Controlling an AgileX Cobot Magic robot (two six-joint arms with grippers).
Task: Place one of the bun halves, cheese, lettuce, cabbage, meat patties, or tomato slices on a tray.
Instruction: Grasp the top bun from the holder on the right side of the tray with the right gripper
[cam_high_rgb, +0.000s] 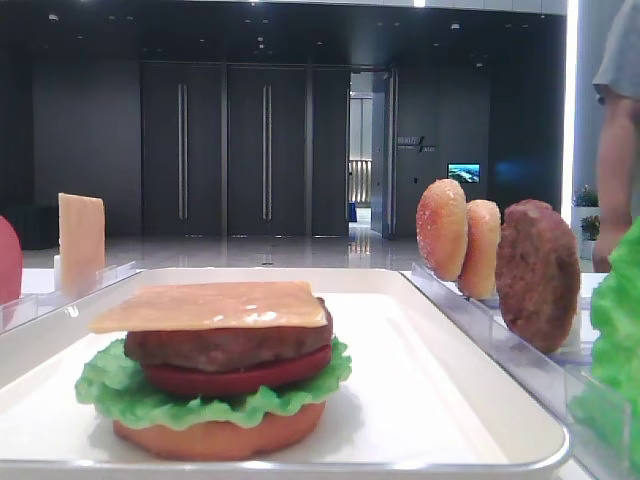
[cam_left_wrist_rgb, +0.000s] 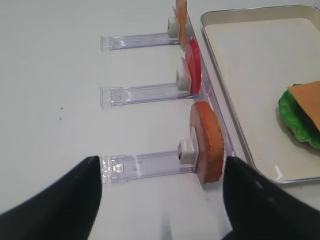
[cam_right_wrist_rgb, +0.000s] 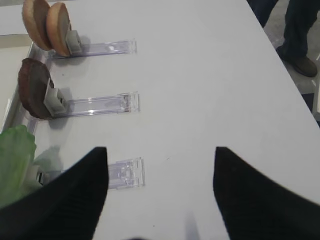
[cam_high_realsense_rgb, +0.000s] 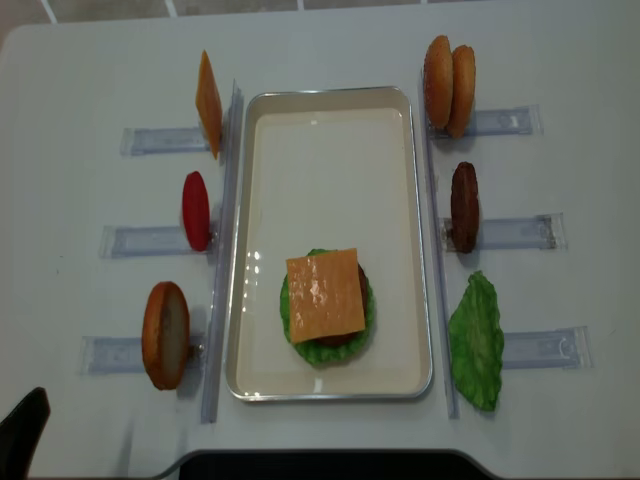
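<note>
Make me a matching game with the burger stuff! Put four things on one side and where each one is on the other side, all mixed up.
Things:
1. thin square yellow-orange cheese slice
2. thick round dark brown meat patty
3. smooth round red tomato slice
4. two domed speckled golden bun tops

Places:
A. standing in the middle rack left of the large white rectangular tray
B. lying on top of the stack on the tray
C. standing in the far rack right of the tray
D. standing in the middle rack right of the tray

Pairs: 1-B, 2-D, 3-A, 4-C
</note>
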